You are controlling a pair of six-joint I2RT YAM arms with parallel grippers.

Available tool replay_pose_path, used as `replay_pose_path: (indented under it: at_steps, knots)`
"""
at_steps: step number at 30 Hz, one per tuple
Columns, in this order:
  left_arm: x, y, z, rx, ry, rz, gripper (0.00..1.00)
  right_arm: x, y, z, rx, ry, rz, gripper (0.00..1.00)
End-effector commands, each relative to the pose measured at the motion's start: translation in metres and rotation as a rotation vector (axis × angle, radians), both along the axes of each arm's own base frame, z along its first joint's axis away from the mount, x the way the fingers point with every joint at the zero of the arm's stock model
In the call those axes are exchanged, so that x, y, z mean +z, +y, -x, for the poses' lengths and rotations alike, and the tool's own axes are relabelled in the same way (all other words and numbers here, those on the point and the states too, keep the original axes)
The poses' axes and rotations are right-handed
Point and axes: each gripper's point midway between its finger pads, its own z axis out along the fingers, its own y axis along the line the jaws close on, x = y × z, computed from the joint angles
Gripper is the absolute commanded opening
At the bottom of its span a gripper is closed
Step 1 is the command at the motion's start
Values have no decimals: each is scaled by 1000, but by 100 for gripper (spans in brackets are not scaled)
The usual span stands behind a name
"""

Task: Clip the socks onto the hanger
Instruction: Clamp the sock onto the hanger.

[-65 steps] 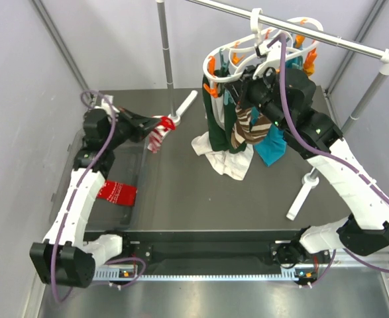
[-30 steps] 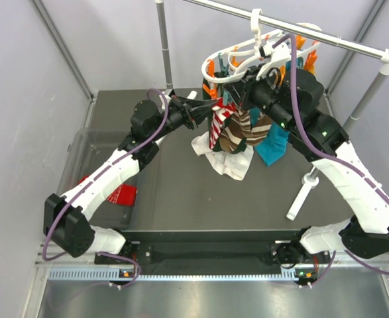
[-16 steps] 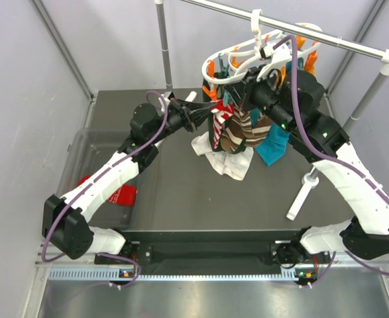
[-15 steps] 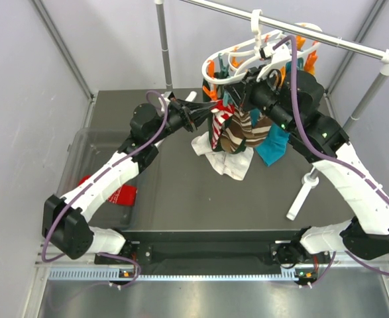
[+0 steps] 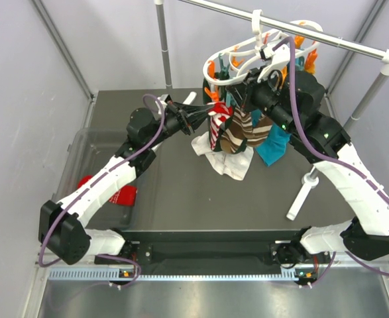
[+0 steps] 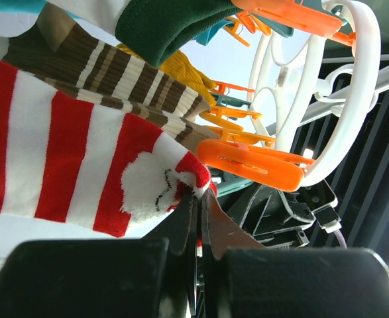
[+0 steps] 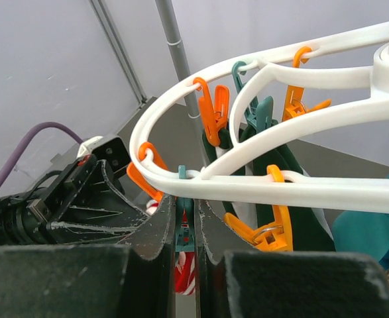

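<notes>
The white hanger [image 5: 247,50] hangs by its hook from the grey rail, ringed with orange and teal clips. My right gripper [image 7: 185,212] is shut on a teal clip [image 7: 185,228] just under the hanger's ring [image 7: 280,189]. My left gripper [image 6: 199,195] is shut on the edge of a red-and-white striped sock [image 6: 68,152], held up beside an orange clip [image 6: 257,162]. In the top view that sock [image 5: 215,126] hangs below and a little left of the right gripper [image 5: 239,93]. A brown-and-cream striped sock [image 5: 237,136] and a mustard sock [image 6: 181,69] hang from the hanger.
The grey rail [image 5: 327,38] rests on two poles, one at the back [image 5: 164,46]. Dark green [image 6: 174,23], teal [image 5: 274,149] and white [image 5: 224,162] cloth also hang from the clips. A clear bin [image 5: 81,159] at the left holds a red item [image 5: 118,194].
My left arm has swung from the table's left side to the hanger with the red-and-white sock, then raised it slightly. The right gripper has stayed at the hanger's clip.
</notes>
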Motion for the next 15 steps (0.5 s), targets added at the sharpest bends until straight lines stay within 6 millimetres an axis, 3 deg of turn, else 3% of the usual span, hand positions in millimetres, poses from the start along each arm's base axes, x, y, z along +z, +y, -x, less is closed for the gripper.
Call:
replay_pose_path:
  at_steps: [1,7,15]
  knots:
    - [38,11,10,-4,-26,107,0,8,-8,13,17,-5,4,0]
    - [38,11,9,-7,-17,110,0,8,-6,13,26,-2,-1,0]
    - [57,6,7,-21,-57,124,0,4,-2,12,33,10,-7,0]
